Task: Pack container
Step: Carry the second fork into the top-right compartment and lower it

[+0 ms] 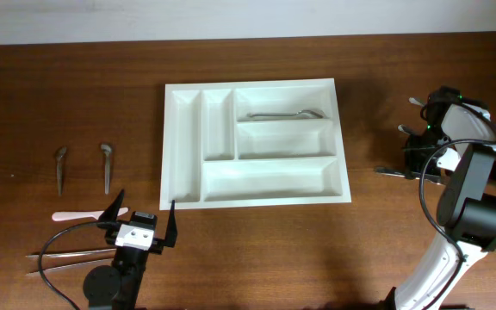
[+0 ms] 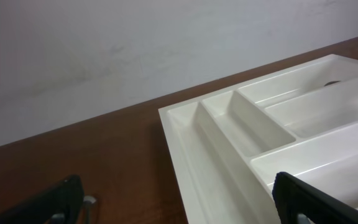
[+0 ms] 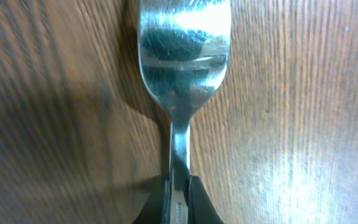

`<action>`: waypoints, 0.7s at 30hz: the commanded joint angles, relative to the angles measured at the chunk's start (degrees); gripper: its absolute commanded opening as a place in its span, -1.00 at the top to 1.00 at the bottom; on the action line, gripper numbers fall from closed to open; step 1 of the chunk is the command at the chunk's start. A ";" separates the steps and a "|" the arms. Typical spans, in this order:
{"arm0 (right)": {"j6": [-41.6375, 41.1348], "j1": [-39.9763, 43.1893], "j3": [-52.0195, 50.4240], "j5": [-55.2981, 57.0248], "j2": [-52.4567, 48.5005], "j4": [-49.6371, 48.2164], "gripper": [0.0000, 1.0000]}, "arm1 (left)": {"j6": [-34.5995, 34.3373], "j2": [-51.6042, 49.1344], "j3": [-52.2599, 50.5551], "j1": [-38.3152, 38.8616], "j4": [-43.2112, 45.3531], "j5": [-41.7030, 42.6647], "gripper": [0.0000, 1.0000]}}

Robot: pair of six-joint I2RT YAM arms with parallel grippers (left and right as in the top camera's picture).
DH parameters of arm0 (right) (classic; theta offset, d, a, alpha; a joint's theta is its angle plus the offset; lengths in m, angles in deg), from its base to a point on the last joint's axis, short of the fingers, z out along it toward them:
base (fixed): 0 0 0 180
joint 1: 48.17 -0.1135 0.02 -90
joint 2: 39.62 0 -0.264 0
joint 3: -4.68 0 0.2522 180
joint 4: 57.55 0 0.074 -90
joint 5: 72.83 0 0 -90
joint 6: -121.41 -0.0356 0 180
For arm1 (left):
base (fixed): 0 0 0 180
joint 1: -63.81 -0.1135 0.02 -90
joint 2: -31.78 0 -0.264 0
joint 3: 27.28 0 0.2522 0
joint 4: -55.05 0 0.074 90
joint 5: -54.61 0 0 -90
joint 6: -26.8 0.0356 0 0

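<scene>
Two tools in view. The right tool [image 3: 179, 202] is clamped on the thin neck of a metal utensil [image 3: 179, 56]; the dark fingers [image 3: 201, 202] pinch it just below the rounded head, which lies against the wood. From overhead, this right tool [image 1: 413, 164] sits low at the right side of the tabletop [image 1: 76, 95], and the utensil's handle [image 1: 390, 172] sticks out to its left.

The left tool [image 1: 143, 211] stands with its fingers wide apart and nothing between them, just off the container's near left corner.

The container [image 1: 340, 129], a white five-compartment tray, lies flat mid-tabletop, well apart from the right tool. One spoon [image 1: 282, 114] lies in its top long compartment; the other compartments look bare.

Far left: two short metal utensils [image 1: 60, 168] [image 1: 107, 166] lie side by side. A pale pink utensil [image 1: 84, 215] lies beside the left tool. Long thin metal rods [image 1: 67, 257] lie below it.
</scene>
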 commanded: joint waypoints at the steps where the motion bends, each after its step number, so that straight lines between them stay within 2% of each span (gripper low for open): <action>1: 4.55 -1.51 5.46 -2.45 -0.46 1.27 0.92 | 0.50 0.22 -0.37 -0.35 0.00 0.83 -0.98; 7: 6.45 -6.40 18.82 -5.25 -0.04 6.73 0.92 | 0.50 0.22 -0.37 -0.35 0.00 0.81 -0.98; 12: 7.21 -12.74 27.04 -7.48 -0.04 6.75 0.92 | 0.50 0.22 -0.37 -0.35 0.00 0.83 -0.98; 15: 6.58 -17.40 28.92 -8.13 -0.04 3.87 0.92 | 0.50 0.22 -0.37 -0.35 0.00 0.83 -0.98; 21: -0.46 -26.77 28.89 -8.48 -0.11 -4.70 0.93 | 0.50 0.22 -0.37 -0.35 0.00 0.83 -0.98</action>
